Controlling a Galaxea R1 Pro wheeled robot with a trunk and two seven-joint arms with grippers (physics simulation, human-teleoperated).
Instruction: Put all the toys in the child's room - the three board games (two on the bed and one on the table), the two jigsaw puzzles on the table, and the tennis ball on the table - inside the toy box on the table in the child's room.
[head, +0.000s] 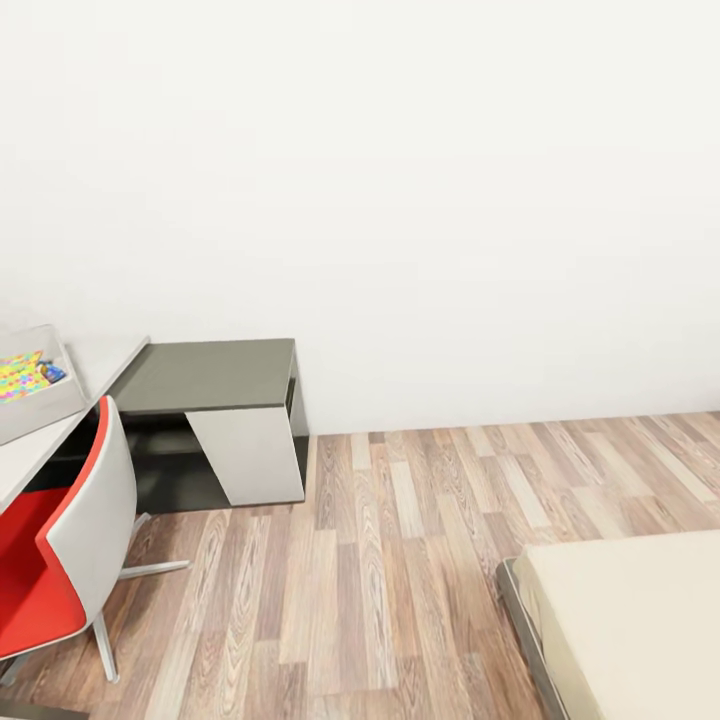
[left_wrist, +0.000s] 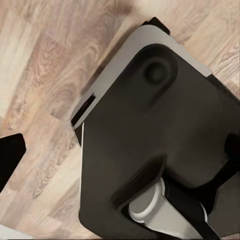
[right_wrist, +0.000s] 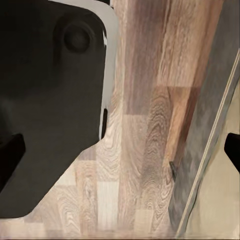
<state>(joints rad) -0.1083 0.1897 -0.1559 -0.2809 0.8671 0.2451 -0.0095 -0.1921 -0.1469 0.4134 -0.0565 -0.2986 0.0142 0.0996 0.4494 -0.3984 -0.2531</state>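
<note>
The head view looks across a bare white wall and a wood-plank floor. At the far left a pale grey tabletop runs along the edge, and on it sits the toy box, a pale grey, shallow bin. Inside the box lies a brightly coloured board game with a patchwork of yellow, green and pink, plus a small blue patch at its end; what that patch is cannot be told. Just beside the tabletop, lower and against the wall, stands a dark grey side desk with a slanted white panel on its front. A swivel chair with a red seat and a white shell back is drawn up to the tabletop, its metal legs splayed on the floor. At the lower right, the corner of a bed with a cream mattress in a dark frame juts in, well apart from the tabletop.

The left wrist view looks down at the floor over the robot's dark base with its pale grey rim; both dark fingertips of the left gripper poke in, far apart at opposite edges. The right wrist view shows the same base, floor planks and the bed's edge, with the right gripper's dark fingertips far apart at opposite edges, so that gripper stands wide and holds nothing. The left gripper stands wide too.
</note>
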